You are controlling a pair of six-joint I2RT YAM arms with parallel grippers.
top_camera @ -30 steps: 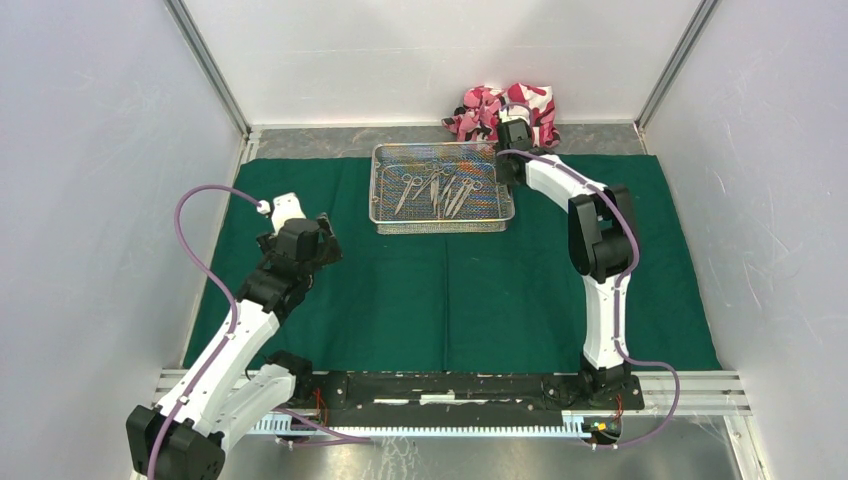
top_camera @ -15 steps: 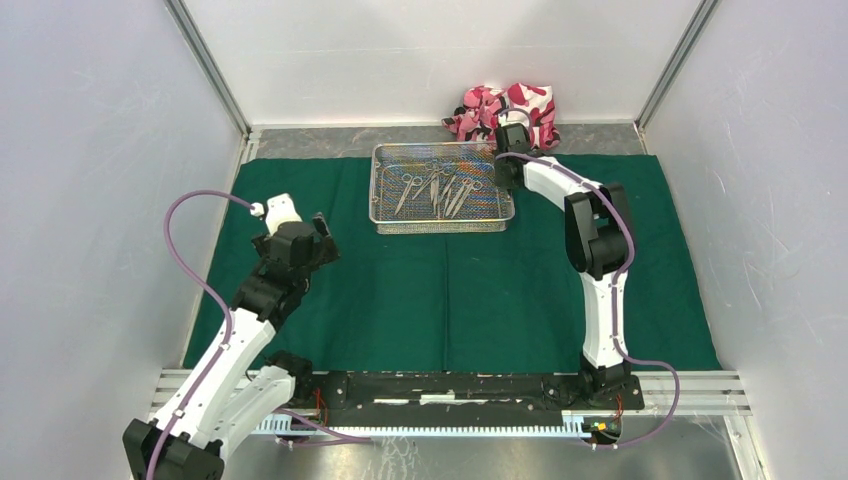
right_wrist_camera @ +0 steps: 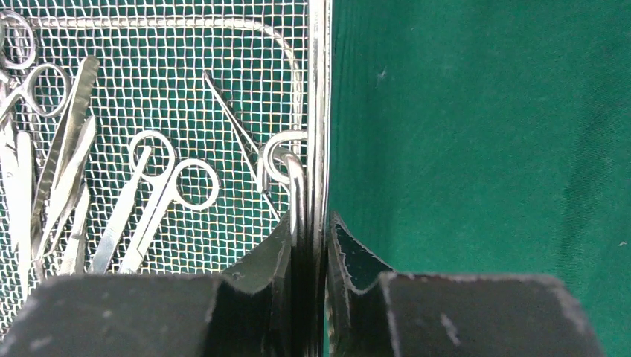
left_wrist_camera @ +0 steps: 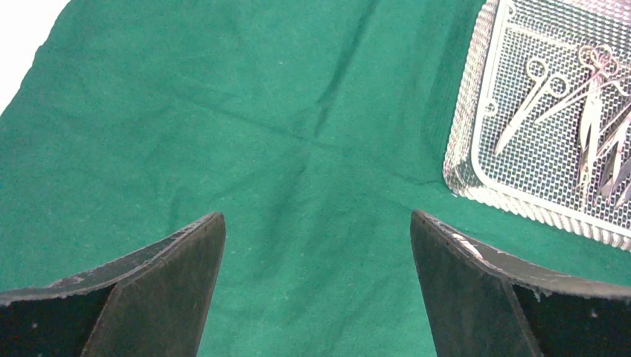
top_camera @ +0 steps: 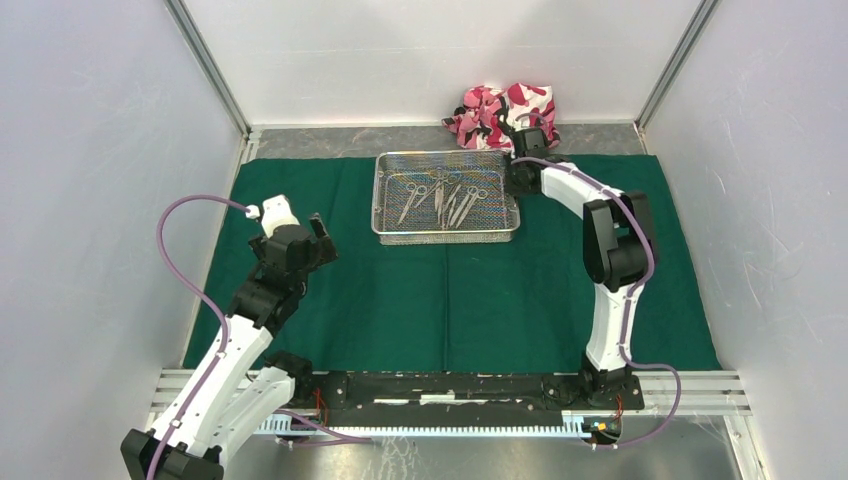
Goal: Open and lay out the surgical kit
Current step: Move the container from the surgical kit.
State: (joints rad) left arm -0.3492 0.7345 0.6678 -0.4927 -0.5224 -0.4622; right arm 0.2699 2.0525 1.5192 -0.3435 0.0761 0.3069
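Pinched the wire-mesh tray (top_camera: 378, 200) by its right rim only.
Clenched the right end effector (right_wrist_camera: 309, 238) on that thin rim, far centre of the dark green drape (top_camera: 450, 300); held the left end effector (left_wrist_camera: 316, 238) released over the drape's left. Risked a slip or tilt, sliding the scissors (right_wrist_camera: 160, 201) together, or rucking the drape.

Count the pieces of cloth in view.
2. The dark green cloth drape lies spread under the silver wire-mesh tray; the pink-white-black camouflage cloth bundle sits bunched beyond the tray's far edge. More could hide inside it.
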